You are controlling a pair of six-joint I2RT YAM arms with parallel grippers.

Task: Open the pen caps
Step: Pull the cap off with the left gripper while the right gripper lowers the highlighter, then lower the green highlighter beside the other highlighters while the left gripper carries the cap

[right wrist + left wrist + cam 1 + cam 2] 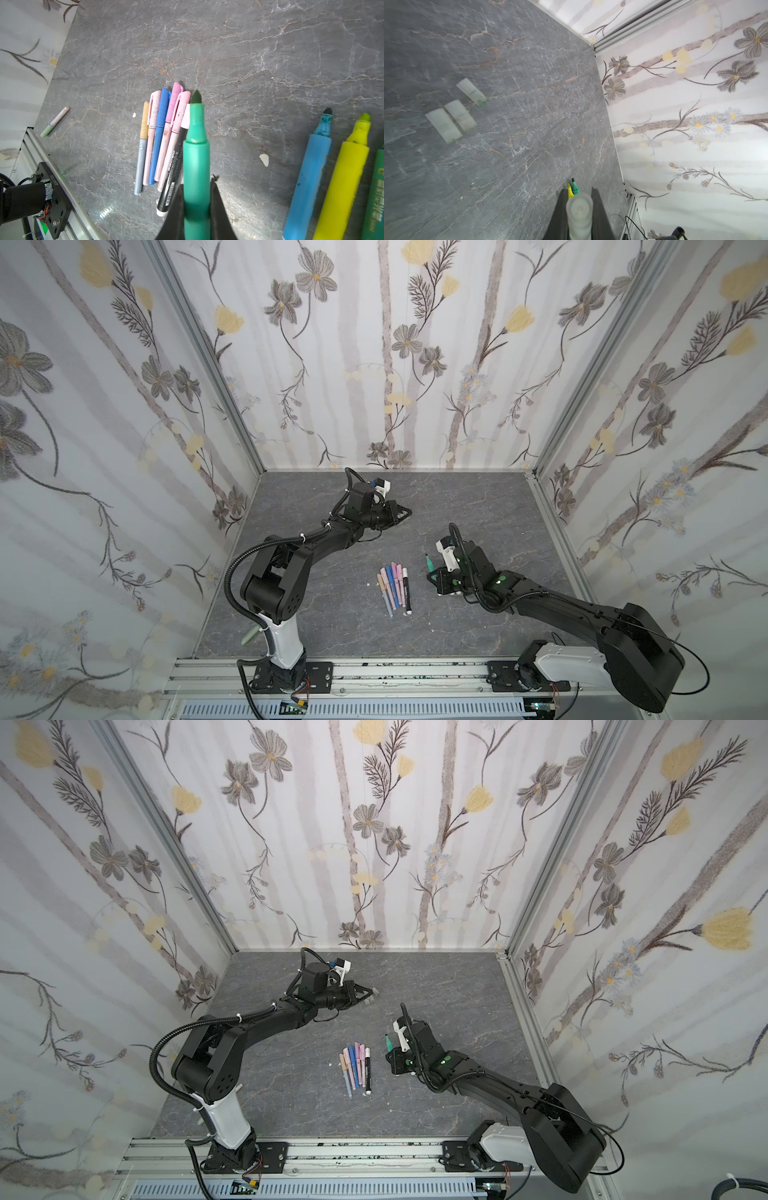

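Observation:
My left gripper (pixel 579 193) is shut on a frosted pen cap (pixel 579 209) and hovers over the far middle of the table (pixel 405 512). Three more frosted pen caps (pixel 460 115) lie loose on the table beneath it. My right gripper (pixel 196 182) is shut on the barrel of an uncapped green marker (pixel 196 158), tip pointing away from the wrist, right of the table's middle (pixel 428 563). Several slim pens (pixel 162 133) lie side by side in a row (pixel 395 585), with pink, blue and tan caps on them.
Uncapped blue (pixel 309 176), yellow (pixel 345 176) and green (pixel 376 197) markers lie together beside the right gripper. A pale green and pink pen (pixel 55 121) lies by the left arm's base (pixel 251 637). Small white chips (pixel 264 160) dot the grey stone-pattern table (pixel 332 639). Flowered walls enclose three sides.

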